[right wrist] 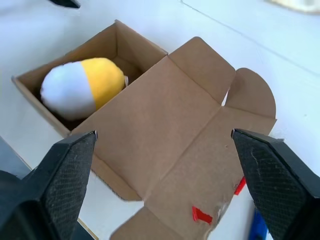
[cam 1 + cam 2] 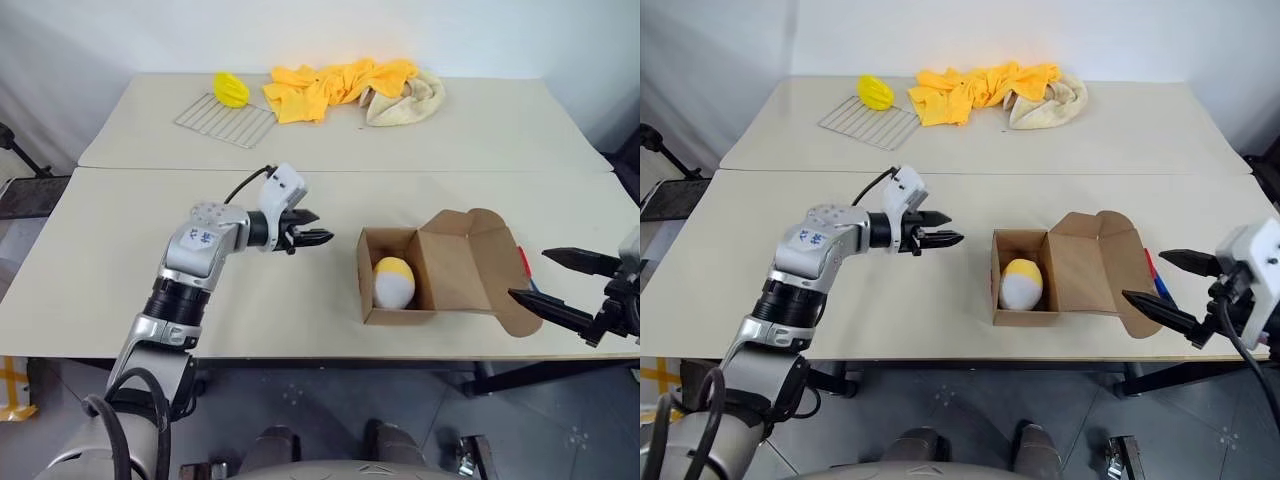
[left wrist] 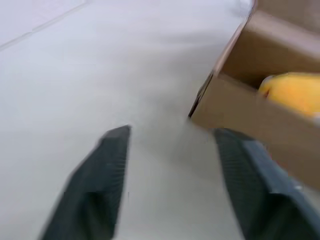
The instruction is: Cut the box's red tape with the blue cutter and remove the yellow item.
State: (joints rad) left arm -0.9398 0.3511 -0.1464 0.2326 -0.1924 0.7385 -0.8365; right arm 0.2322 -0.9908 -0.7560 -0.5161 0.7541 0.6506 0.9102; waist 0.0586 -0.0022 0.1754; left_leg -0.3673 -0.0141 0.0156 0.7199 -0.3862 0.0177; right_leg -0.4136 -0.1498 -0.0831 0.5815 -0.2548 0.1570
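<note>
The brown box [image 2: 400,316] stands open on the table, its lid [image 2: 465,260] folded out to the right. Inside lies the yellow item [image 2: 393,280], a soft egg shape, yellow at one end and white at the other. Torn bits of red tape [image 1: 202,215] cling to the lid's flap edge. The blue cutter [image 2: 1159,283] lies on the table just past the lid, mostly hidden. My left gripper [image 2: 318,227] hovers left of the box, open and empty, pointing toward it. My right gripper [image 2: 528,275] hangs open at the lid's right edge, holding nothing.
On the far table sit a wire rack [image 2: 225,118], a yellow object [image 2: 231,89], a crumpled yellow cloth [image 2: 335,85] and a beige cloth [image 2: 410,100]. The box sits close to the near table's front edge [image 2: 300,355].
</note>
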